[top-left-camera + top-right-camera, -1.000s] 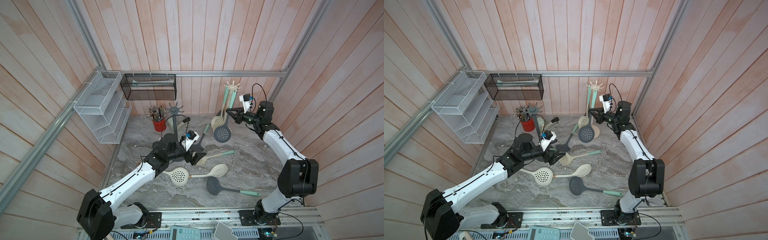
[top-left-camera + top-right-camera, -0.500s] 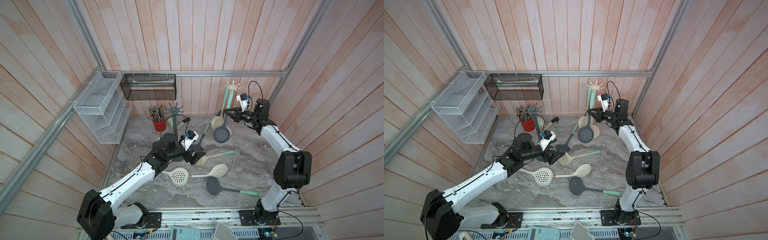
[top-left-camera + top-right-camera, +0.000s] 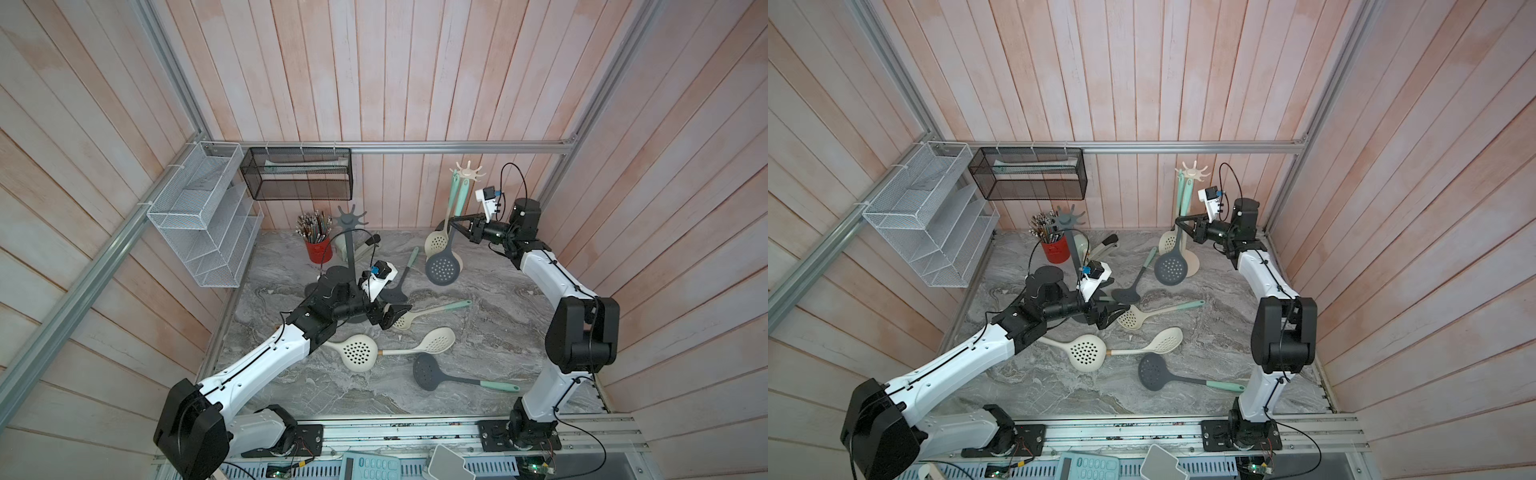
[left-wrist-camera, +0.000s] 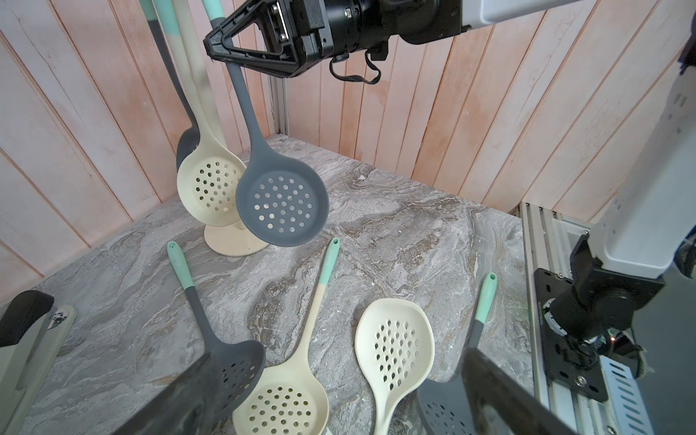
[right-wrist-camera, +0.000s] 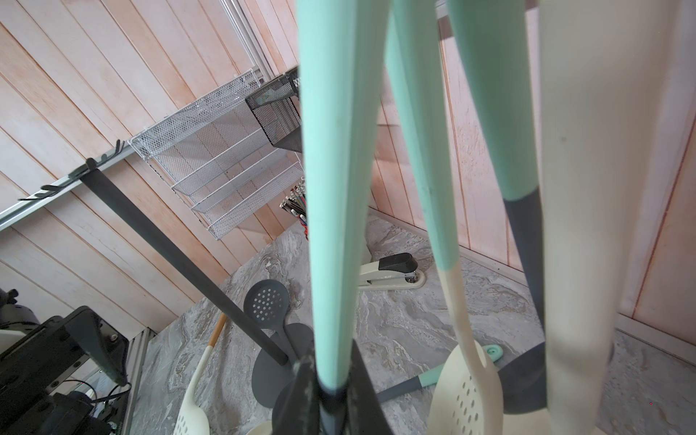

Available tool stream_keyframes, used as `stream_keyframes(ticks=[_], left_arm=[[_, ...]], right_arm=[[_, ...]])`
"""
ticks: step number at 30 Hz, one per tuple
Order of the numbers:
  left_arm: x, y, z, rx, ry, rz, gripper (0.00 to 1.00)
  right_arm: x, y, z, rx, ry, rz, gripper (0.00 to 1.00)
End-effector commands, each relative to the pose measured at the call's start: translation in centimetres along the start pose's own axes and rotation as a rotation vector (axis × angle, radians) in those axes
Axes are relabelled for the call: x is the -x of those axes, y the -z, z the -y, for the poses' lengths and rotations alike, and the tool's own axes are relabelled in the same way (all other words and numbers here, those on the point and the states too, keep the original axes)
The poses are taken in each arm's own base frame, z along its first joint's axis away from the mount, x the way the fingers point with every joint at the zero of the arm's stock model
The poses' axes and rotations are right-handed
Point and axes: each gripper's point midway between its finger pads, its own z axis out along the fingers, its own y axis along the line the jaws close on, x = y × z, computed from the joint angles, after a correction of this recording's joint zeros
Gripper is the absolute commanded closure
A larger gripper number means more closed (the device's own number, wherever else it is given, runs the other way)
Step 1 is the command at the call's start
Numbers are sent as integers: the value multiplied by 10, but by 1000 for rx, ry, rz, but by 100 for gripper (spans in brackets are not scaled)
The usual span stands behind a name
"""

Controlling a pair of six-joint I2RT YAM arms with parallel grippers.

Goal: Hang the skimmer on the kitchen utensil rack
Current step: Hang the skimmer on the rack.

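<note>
My right gripper (image 3: 453,222) (image 3: 1178,222) (image 4: 211,41) is shut on the skimmer (image 3: 444,269) (image 3: 1170,268) (image 4: 282,203), a grey perforated head on a grey-and-teal handle (image 5: 335,188). It hangs upright, head down, against the cream kitchen utensil rack (image 3: 468,171) (image 3: 1192,171) at the back right. The handle's top reaches the rack's hooks; whether it sits on one I cannot tell. In the right wrist view the jaws (image 5: 331,399) pinch the handle where teal meets grey. My left gripper (image 3: 395,318) (image 3: 1117,316) (image 4: 339,395) stands open high over the table's middle, holding nothing.
A cream skimmer (image 3: 435,245) hangs on the same rack. Several loose skimmers lie mid-table, cream (image 3: 357,353) and grey (image 3: 428,372). A dark grey rack (image 3: 351,216), red pencil cup (image 3: 319,249) and stapler (image 5: 391,273) stand at the back left. Wire shelves (image 3: 199,216) and a mesh basket (image 3: 297,174) hang on the walls.
My right arm has drawn its elbow and wrist slightly in toward the rack, still holding the skimmer, whose head has hardly shifted. The left arm has not moved.
</note>
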Motion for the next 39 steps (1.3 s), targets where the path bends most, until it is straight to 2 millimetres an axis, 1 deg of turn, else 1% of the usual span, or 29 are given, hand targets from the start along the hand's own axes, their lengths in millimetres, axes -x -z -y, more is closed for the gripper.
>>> stream_keyframes(ticks=[1, 7, 10, 14, 18, 21, 27, 31, 35, 39], left_arm=[[4, 6, 2, -1, -22, 23, 0], [6, 7, -1, 13, -16, 23, 0], [5, 7, -2, 18, -13, 20, 0], [6, 8, -4, 33, -12, 21, 0], [5, 7, -7, 47, -6, 15, 0], [6, 7, -8, 52, -1, 16, 0], [7, 8, -8, 52, 6, 21, 0], [9, 8, -7, 46, 7, 27, 0], [9, 9, -6, 45, 4, 29, 0], [11, 11, -6, 50, -4, 33, 0]], right_arm=[[-5, -1, 7, 12, -39, 8, 83], [0, -2, 19, -32, -76, 32, 74], [4, -2, 19, -39, -78, 48, 69], [10, 3, 17, -70, -57, 75, 57], [18, 12, 14, -130, -38, 121, 41], [21, 18, 8, -160, -27, 153, 35], [26, 33, -5, -202, -13, 205, 30], [31, 35, -5, -232, 6, 210, 29], [47, 33, -2, -239, 11, 229, 29], [65, 31, 8, -266, -5, 259, 30]])
